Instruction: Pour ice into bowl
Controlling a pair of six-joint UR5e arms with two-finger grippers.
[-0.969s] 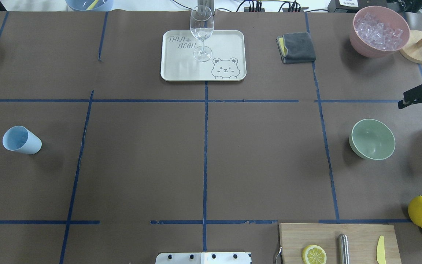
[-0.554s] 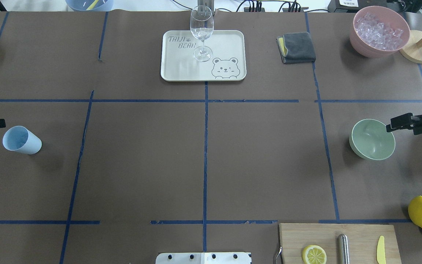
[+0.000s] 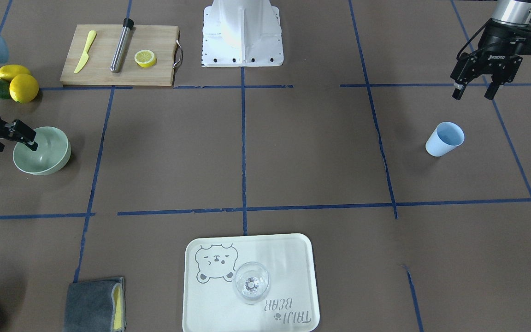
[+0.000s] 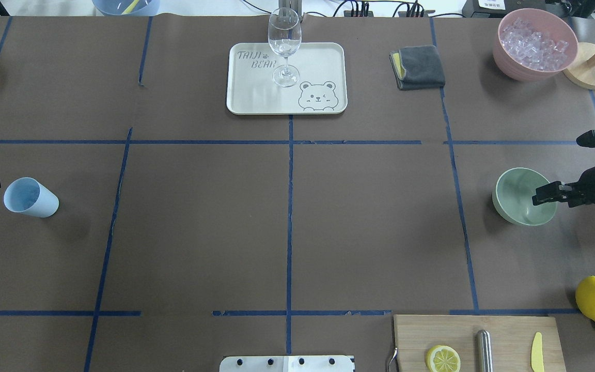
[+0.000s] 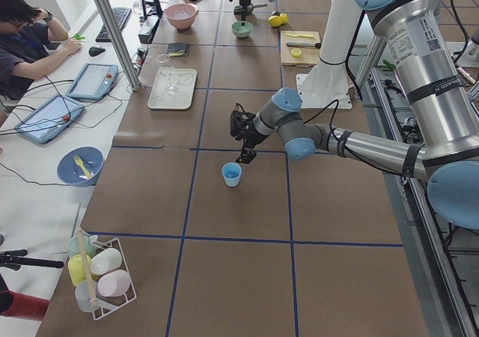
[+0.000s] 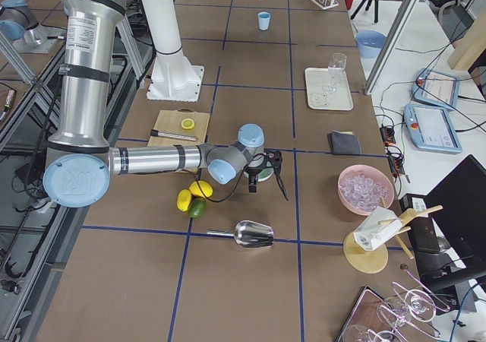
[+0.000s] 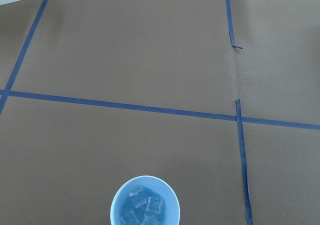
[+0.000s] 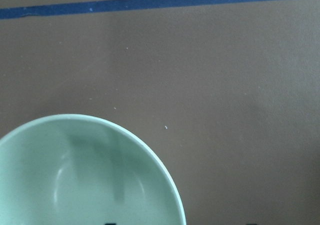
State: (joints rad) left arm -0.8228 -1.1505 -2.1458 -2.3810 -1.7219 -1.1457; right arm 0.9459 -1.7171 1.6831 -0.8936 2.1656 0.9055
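Note:
The mint-green bowl (image 4: 520, 199) stands at the table's right side. My right gripper (image 3: 15, 144) hangs open at its outer rim; one finger (image 4: 545, 194) is over the inside and the other is outside the rim. The right wrist view shows the bowl (image 8: 85, 180) holding nothing. A light blue cup (image 3: 445, 138) at the left side holds the ice (image 7: 142, 207), a few clear cubes. My left gripper (image 3: 473, 94) is open and holds nothing, above the table and a little to the robot's side of the cup.
A pink container (image 4: 535, 44) heaped with ice cubes stands at the back right beside a wooden stand (image 4: 589, 72). A wine glass (image 4: 284, 46) is on the tray (image 4: 323, 62), a grey cloth (image 4: 419, 66) beside it. Cutting board (image 4: 475, 336), lemons (image 4: 594, 298) and a metal scoop (image 6: 250, 234) lie near the robot.
My right gripper has come forward and down from the back right to the bowl's outer rim. My left gripper has shifted at the left edge toward the blue cup.

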